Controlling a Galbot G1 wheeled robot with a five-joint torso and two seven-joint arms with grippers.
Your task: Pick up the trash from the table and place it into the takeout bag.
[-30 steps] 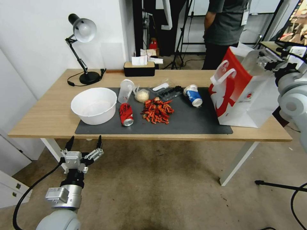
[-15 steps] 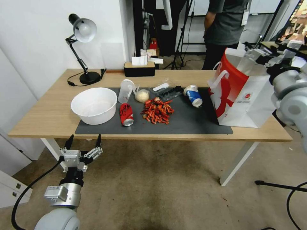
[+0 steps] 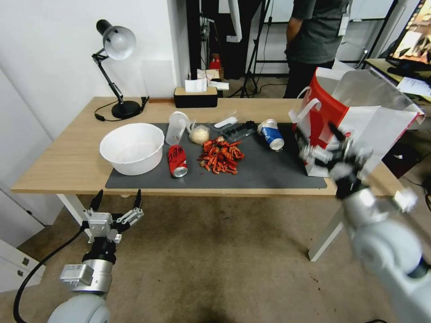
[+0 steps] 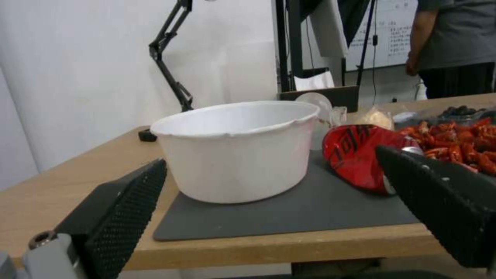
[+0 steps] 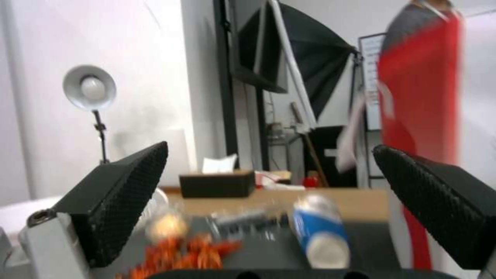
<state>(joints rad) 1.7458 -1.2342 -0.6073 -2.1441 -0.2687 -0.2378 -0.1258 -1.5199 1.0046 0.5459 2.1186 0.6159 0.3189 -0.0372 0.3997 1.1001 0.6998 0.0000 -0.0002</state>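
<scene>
On the worktop [image 3: 67, 166] a dark mat [image 3: 265, 172] carries the trash: white bowl [image 3: 132, 148] at the robot's left end, red can [image 3: 177, 160] lying on its side just beside it, clear cup [image 3: 176, 127] tipped over behind the can, wrapped whitish lump [image 3: 199, 133] next to the cup. Red food scraps [image 3: 221, 155] piled mid-mat, dark tray [image 3: 238, 130] behind them, blue-and-white paper cup [image 3: 271, 133] on its side further right. Bag [image 3: 354, 121] stands open at the right end, red panel facing the mat, foil lining showing. Right claw [image 3: 333, 148] blurred, in front of the bag's lower corner near the worktop's front edge, fingers spread wide, empty; its wrist view looks along the mat at the blue-and-white paper cup [image 5: 317, 234] and scraps [image 5: 181, 252]. Left claw [image 3: 116, 202] a little above the worktop's height, short of its front edge, in front of the bowl, fingers wide apart, empty; its wrist view shows bowl [image 4: 235, 149] and red can [image 4: 362, 155] close ahead.
</scene>
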